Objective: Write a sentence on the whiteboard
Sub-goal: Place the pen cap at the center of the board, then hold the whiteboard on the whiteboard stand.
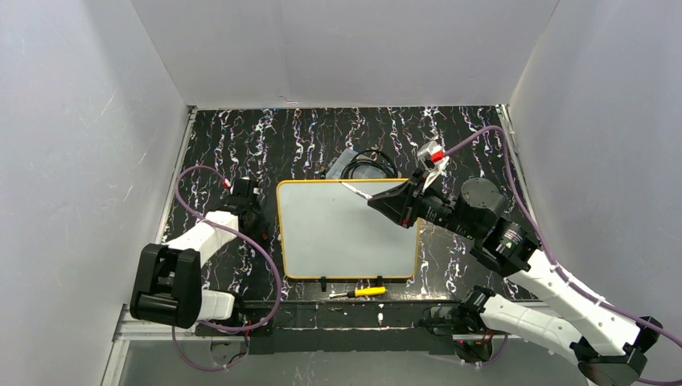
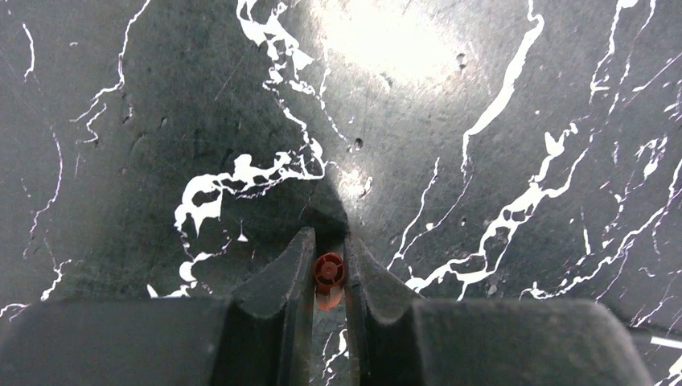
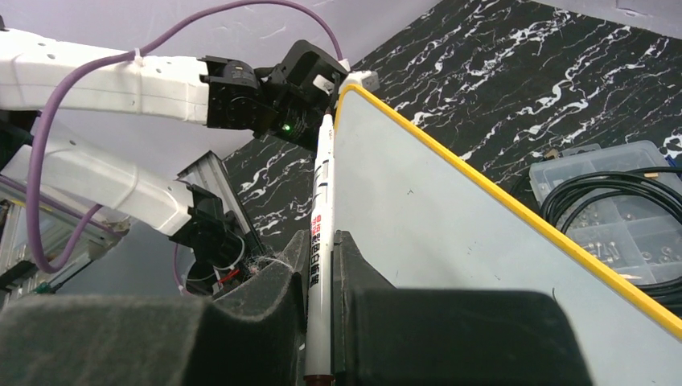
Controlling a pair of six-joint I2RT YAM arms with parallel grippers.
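Whiteboard [image 1: 347,241] stood propped at a slant at the middle of the black marbled table [image 1: 322,133] in the overhead view, its yellow rim facing the arm bases. I saw the right gripper [image 1: 376,201] reaching in over the board's far right part, with a thin white marker [image 1: 354,190] sticking out toward the far edge. The left gripper [image 1: 248,207] sat just beside the board's left edge; from up there I could not tell how its jaws stood. A yellow-handled screwdriver [image 1: 362,292] lay near the board's near edge, and a clear parts box [image 1: 354,163] with black cable [image 1: 371,161] rested beyond the far edge.

The left wrist camera looked straight down at the tabletop, and the jaws were pinched narrow on a small red round piece [image 2: 330,272].

Through the right wrist camera, the jaws clamped the marker's barrel, which pointed toward the board's far corner. Whether its tip touched the board, I could not tell.
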